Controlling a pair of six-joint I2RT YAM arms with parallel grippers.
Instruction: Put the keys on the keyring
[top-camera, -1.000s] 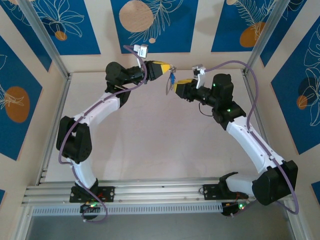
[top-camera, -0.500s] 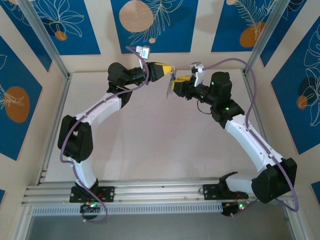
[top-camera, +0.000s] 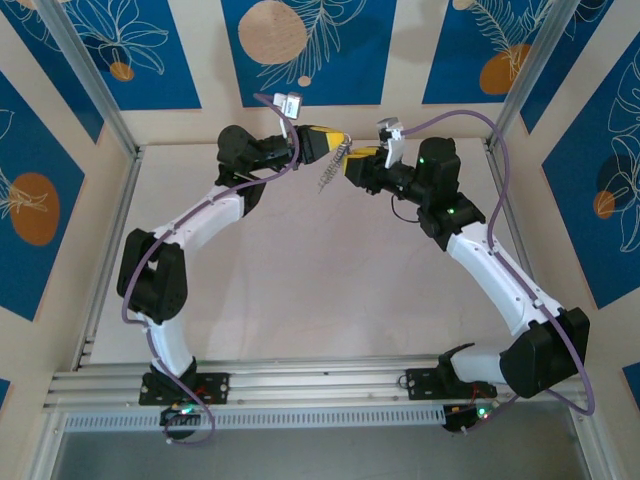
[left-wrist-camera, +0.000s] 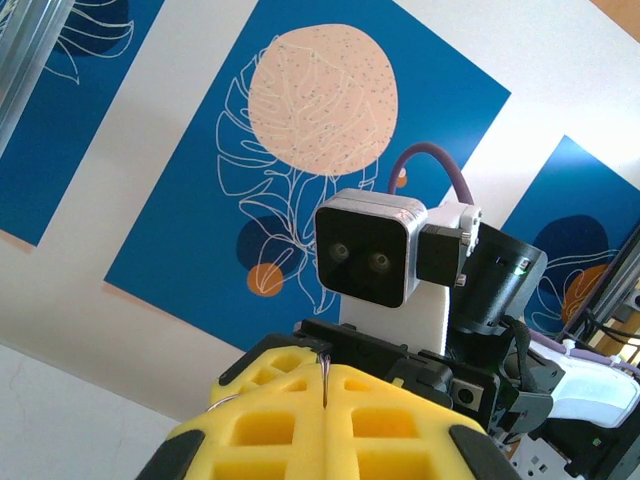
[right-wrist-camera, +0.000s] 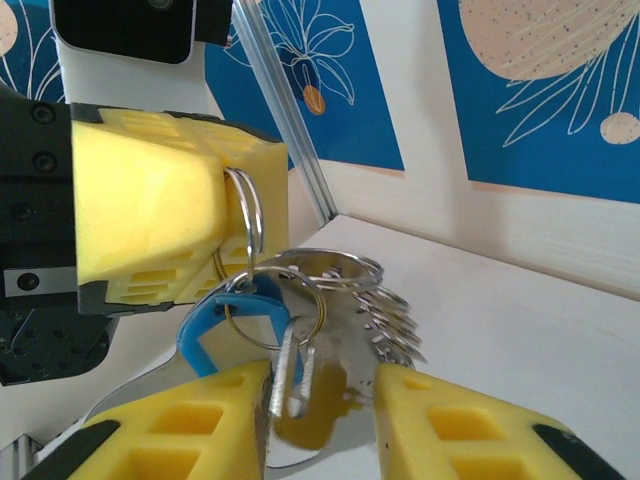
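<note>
In the right wrist view a thin silver split ring (right-wrist-camera: 246, 212) is pinched in my left gripper's yellow fingers (right-wrist-camera: 150, 200). From it hang the key with the bright blue plastic head (right-wrist-camera: 212, 322) and a bunch of silver toothed keys on a bigger ring (right-wrist-camera: 385, 305). The blades dangle between the fingers of my right gripper (right-wrist-camera: 320, 420), which stand apart; one blade lies against its left finger. Seen from above, my left gripper (top-camera: 338, 141) and right gripper (top-camera: 349, 165) nearly meet at the back of the table, with the bunch (top-camera: 327, 178) hanging below them. My left gripper (left-wrist-camera: 323, 385) is shut on the ring's wire (left-wrist-camera: 323, 370).
The right arm's wrist camera (left-wrist-camera: 368, 247) sits close in front of the left gripper. An aluminium corner post (right-wrist-camera: 285, 105) and blue-patterned walls stand just behind. The pale table (top-camera: 320, 290) spreads out between the two arms.
My right gripper moved left and toward the back, closing in on the left gripper. The dangling bunch swung left and now hangs under the left gripper's tip.
</note>
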